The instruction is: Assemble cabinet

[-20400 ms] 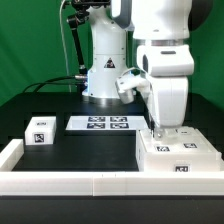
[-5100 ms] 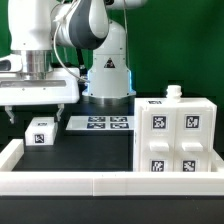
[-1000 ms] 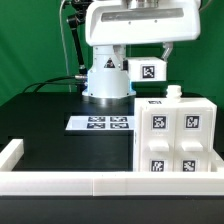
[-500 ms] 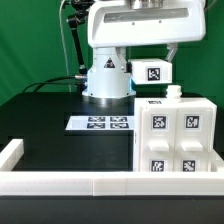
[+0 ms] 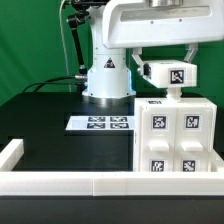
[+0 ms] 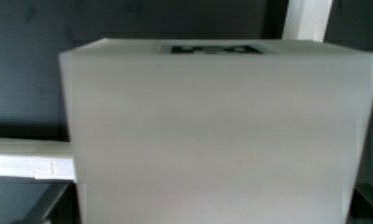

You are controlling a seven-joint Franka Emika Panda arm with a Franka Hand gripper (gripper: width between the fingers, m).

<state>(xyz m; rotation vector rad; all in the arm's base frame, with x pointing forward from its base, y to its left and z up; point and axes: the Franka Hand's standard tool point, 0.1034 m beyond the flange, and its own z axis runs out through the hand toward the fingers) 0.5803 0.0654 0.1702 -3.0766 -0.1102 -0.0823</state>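
The cabinet (image 5: pixel 171 136) is a large white box standing at the exterior view's right, with several marker tags on its front face and a small white peg (image 5: pixel 174 92) on its top. My gripper (image 5: pixel 166 66) is shut on a small white tagged block (image 5: pixel 172 74) and holds it in the air just above the cabinet's top, close over the peg. In the wrist view the held block (image 6: pixel 201 140) fills most of the frame, with a tag (image 6: pixel 218 47) on its far face. My fingers show at the lower left and right edges there.
The marker board (image 5: pixel 100 123) lies flat on the black table in front of the robot base (image 5: pixel 108 78). A low white rail (image 5: pixel 70 184) runs along the front edge, with a corner piece (image 5: pixel 10 152) at the exterior view's left.
My gripper has carried the small tagged block to the exterior view's right and slightly down, from beside the robot base to just over the cabinet's top.
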